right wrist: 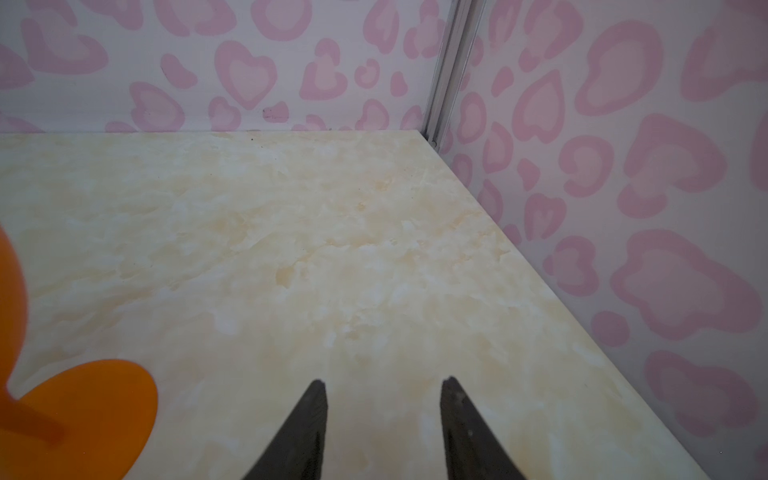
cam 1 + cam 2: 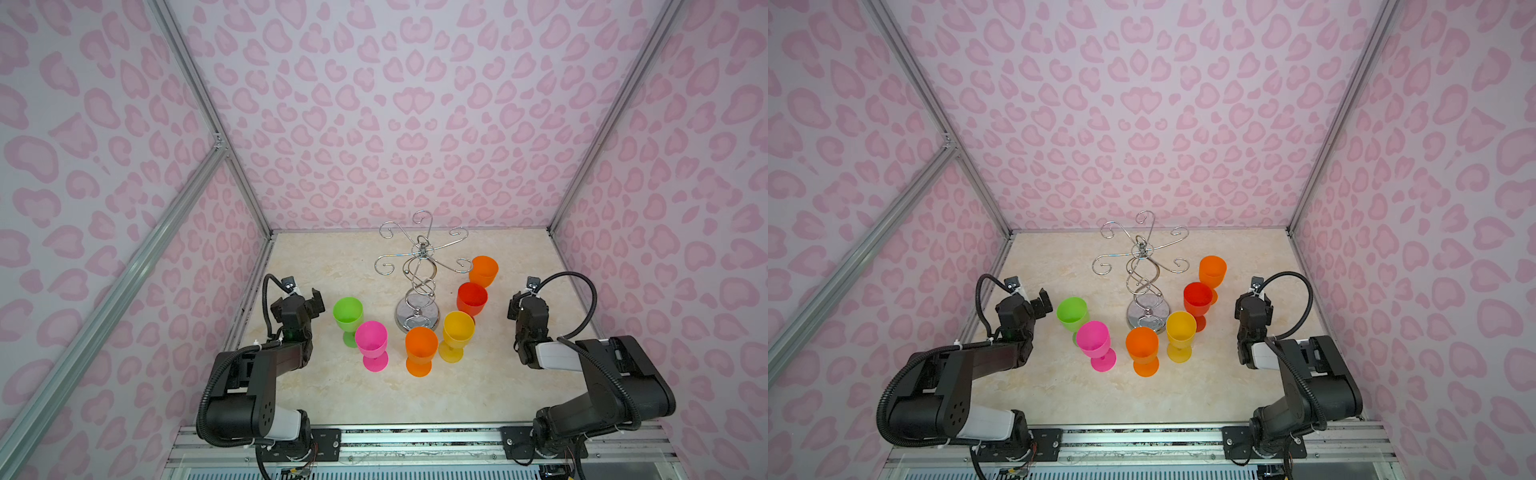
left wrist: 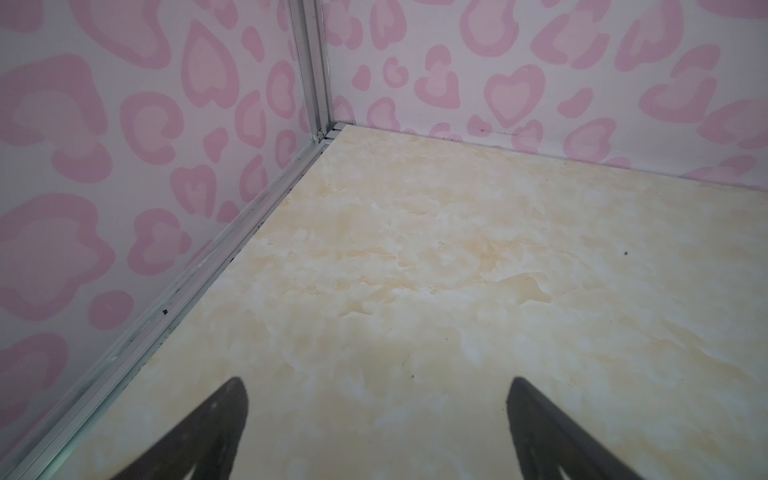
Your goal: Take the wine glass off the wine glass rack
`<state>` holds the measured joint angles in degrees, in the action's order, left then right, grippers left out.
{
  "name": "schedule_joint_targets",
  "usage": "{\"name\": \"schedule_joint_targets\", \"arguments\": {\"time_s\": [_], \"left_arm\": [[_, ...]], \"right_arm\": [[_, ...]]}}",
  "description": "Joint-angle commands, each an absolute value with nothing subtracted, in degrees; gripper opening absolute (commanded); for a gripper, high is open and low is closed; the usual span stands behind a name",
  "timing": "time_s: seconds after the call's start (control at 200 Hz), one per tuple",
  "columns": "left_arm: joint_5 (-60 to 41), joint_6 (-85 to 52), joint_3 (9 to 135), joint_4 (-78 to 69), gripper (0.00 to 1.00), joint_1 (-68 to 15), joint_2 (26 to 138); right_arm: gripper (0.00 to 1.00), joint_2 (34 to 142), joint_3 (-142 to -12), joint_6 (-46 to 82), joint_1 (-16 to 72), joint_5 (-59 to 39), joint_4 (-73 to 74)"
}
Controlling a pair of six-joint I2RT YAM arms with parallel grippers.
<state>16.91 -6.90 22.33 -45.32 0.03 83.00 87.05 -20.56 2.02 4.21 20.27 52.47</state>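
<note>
chrome wire is the hardest thing for me to read. in both top views the wine glass rack [image 2: 419, 286] stands upright at centre frame on the marble-look table [image 2: 357, 399]. its thin curled arms fade into the pink wallpaper [image 2: 415, 124] behind, and the bowl of the front orange glass [image 2: 421, 347] overlaps its round base.

six wine glasses stand upright on the table around that base. the green glass [image 2: 348, 313] and pink glass [image 2: 371, 338] are left of centre. the front orange glass and yellow glass [image 2: 458, 330] are just below the base. the red glass [image 2: 471, 298] and rear orange glass [image 2: 483, 269] are to its right. the pink bowl hides much of the green foot, the red bowl hides the rear orange stem, and the yellow bowl covers part of the red foot.

the left gripper [image 2: 316, 303] sits just beside the green glass, apart from it. from above i can't read its jaws. the left wrist view shows its dark fingers [image 3: 216, 424] cut off at the bottom edge. they are spread wide over bare table and hold nothing. that view gives me only table, corner post [image 3: 311, 62] and wallpaper.

the right gripper [image 2: 516, 309], right of centre, is mostly hidden under its own wrist from above. in the right wrist view its fingers [image 1: 303, 432] stand partly apart with bare table between, gripping nothing. a blurred orange foot [image 1: 87, 411] is cut off at that view's lower left, and i can't tell which orange glass it belongs to.
</note>
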Motion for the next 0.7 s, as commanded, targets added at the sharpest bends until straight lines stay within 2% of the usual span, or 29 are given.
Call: {"name": "schedule_joint_targets", "arguments": {"time_s": [0.0,0.03,0.07,0.11,0.145,0.235,0.24,0.25,0.265,0.36,0.695], "left_arm": [[16.05,-6.41,21.05,-50.72,0.98,0.01,82.45],[14.7,-5.89,19.44,-54.07,0.97,0.04,83.21],[14.77,-5.32,17.16,-61.45,0.97,-0.14,85.28],[15.0,-5.5,17.95,-56.73,0.97,-0.35,83.72],[15.21,-5.36,17.44,-59.88,0.97,-0.35,84.82],[15.39,-5.36,17.62,-59.08,0.97,-0.35,84.69],[15.43,-5.36,17.65,-59.16,0.97,-0.35,84.71],[15.46,-5.36,17.7,-59.11,0.97,-0.35,84.7],[15.47,-5.41,17.75,-58.63,0.97,-0.35,84.46],[15.37,-5.43,17.67,-58.51,0.97,-0.33,84.32],[15.44,-5.36,17.58,-58.47,0.97,-0.44,84.17]], "right_arm": [[0.47,89.63,-17.7,3.36,3.04,17.93,62.0],[0.47,90.64,-16.85,2.58,3.13,18.08,65.43],[0.47,89.19,-17.84,3.34,3.17,18.19,60.2],[0.48,88.15,-18.81,3.38,3.14,17.9,56.86],[0.48,88.12,-18.78,3.43,3.1,17.88,56.93],[0.52,90.56,-17.1,2.59,3.27,18.25,64.62],[0.56,90.59,-17.16,2.57,3.3,18.31,64.52],[0.69,90.48,-17.3,2.6,3.31,18.35,63.81],[0.77,90.02,-17.62,2.9,3.36,18.46,62.23],[0.98,89.48,-17.91,3.12,3.39,18.54,61.08],[0.99,90.01,-17.52,2.54,3.7,18.79,62.64]]}}
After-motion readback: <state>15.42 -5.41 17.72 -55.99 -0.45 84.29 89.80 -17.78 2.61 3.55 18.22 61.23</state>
